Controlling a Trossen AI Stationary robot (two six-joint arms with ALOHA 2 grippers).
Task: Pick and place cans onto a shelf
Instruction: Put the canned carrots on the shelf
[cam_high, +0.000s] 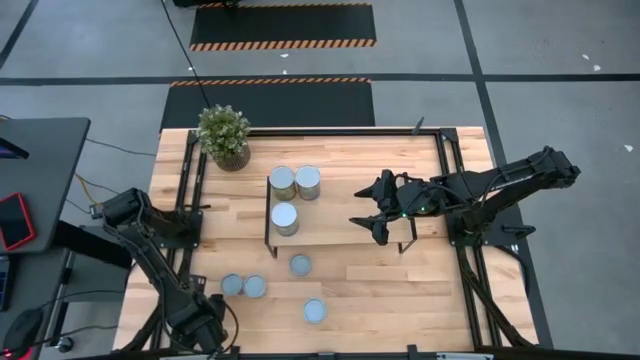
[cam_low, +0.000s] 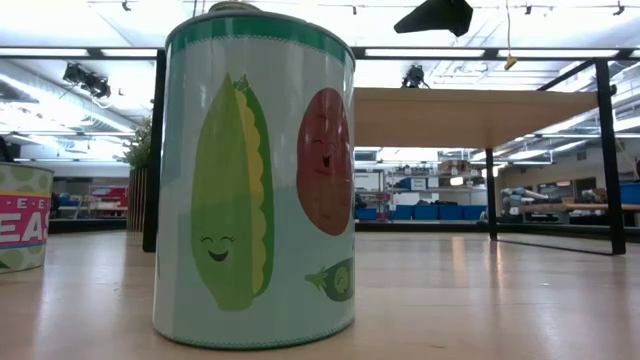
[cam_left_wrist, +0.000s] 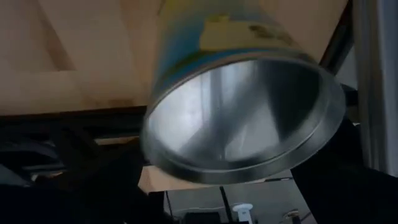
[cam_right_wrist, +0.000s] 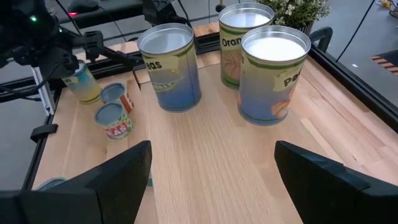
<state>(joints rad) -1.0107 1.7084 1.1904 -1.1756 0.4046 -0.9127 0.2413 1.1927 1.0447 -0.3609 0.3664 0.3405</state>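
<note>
Potted plant (cam_high: 223, 135) at the table's far edge, just behind the shelf's (cam_high: 350, 215) left end. Three cans (cam_high: 284, 218) stand on the shelf's left part; four more cans (cam_high: 254, 286) sit on the tabletop (cam_high: 400, 290) in front. Right gripper (cam_high: 378, 212) over shelf middle, fingers (cam_right_wrist: 118, 174) spread wide, holding nothing. Left gripper (cam_high: 205, 328) at near left table edge, wide open by a can (cam_left_wrist: 242, 112).

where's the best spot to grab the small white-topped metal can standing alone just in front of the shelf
Grip the small white-topped metal can across its curved side wall, coming straight down from above. It stands upright, round top facing up, with free space all round, apart from the light-wood shelf and the other cans.
</note>
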